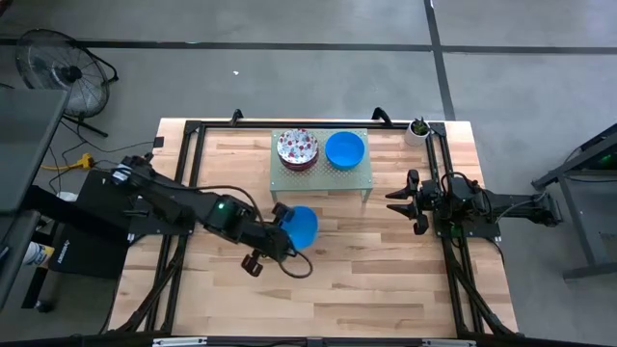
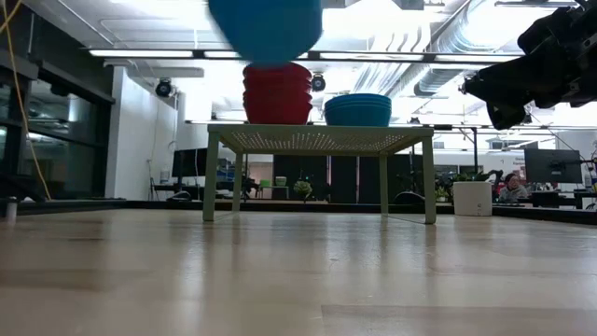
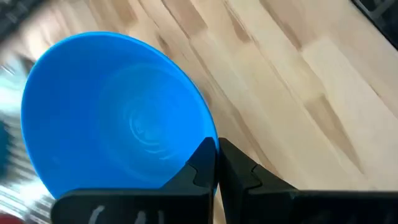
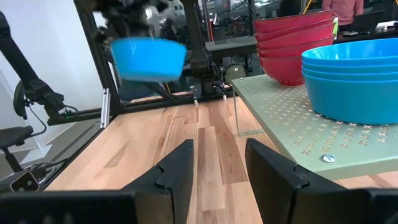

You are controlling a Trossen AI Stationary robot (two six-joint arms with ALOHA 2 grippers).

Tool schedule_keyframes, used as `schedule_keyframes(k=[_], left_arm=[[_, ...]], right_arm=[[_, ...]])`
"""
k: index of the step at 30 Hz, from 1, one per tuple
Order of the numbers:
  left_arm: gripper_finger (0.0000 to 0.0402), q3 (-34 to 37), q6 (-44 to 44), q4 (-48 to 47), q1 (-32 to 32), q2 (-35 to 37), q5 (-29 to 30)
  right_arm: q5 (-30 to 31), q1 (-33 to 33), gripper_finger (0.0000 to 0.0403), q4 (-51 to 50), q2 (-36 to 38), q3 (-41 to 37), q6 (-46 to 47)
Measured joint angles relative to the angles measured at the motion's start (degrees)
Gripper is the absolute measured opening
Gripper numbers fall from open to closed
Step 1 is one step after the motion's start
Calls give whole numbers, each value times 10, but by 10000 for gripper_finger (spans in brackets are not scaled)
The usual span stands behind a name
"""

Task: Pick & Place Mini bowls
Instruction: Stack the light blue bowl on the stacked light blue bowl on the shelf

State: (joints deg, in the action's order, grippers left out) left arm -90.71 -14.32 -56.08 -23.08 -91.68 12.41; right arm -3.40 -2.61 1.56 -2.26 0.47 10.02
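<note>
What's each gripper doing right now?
Left gripper: shut on blue bowl, held above the table.
Right gripper: open, holding nothing.

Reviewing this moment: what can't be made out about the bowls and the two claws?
- Carried blue bowl: low view's top edge cuts off its rim and the left claw shut on it.
- Floral bowl stack: from above, the count is hidden; bowls nest.
- Blue bowl stack: layers too fine to count.
- Right claw: open, holds nothing.
</note>
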Motion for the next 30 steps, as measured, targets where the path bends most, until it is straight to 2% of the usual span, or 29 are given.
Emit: schedule_keyframes(k=[8,15,19,25,30], left_arm=[[0,-163,-53,0,49,-94,8],[0,-322,-65,-58,108,-179,8],[0,-389,-61,-79,144,-214,22],[0,-426,-56,-82,184,-239,3],[0,-429,-54,-124,186,-235,-10]], right_arm=[[0,0,134,0,0,0,0],[0,0,134,0,0,0,0],[0,0,134,0,-1,0,0],[0,0,134,0,-4,0,0],[0,0,134,0,-5,0,0]])
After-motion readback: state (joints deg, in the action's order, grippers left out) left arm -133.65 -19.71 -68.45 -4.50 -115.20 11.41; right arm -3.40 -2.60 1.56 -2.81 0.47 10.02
